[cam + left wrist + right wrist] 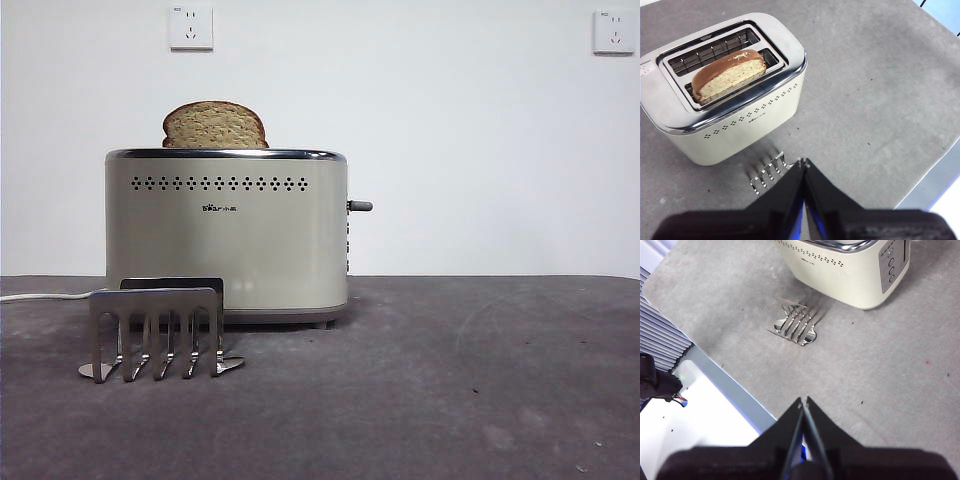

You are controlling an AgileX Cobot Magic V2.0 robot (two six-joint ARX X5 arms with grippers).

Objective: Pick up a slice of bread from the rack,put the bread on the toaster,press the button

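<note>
You see a boxy cream toaster (226,235) with smooth satin-glossy sides and a mirror-bright chrome top rim (771,84). The low brushed-steel toast rack (158,330) has a dull sheen, its flat feet shinier. The brown wholegrain bread slice (214,125) looks rough, speckled and matt. The grey bench (460,390) is matt and faintly mottled.

Even, diffuse light fills the front view, and the white wall behind is bright without hot spots. The toaster (226,235) shows a soft vertical sheen on its side and casts a faint shadow on the worktop (450,380) beneath it. The rack (158,328) is sharp, with bright glints on its feet. In both wrist views, the end effectors at the near edge are dark and slightly blurred, and the area beyond the worktop edge is overexposed.
</note>
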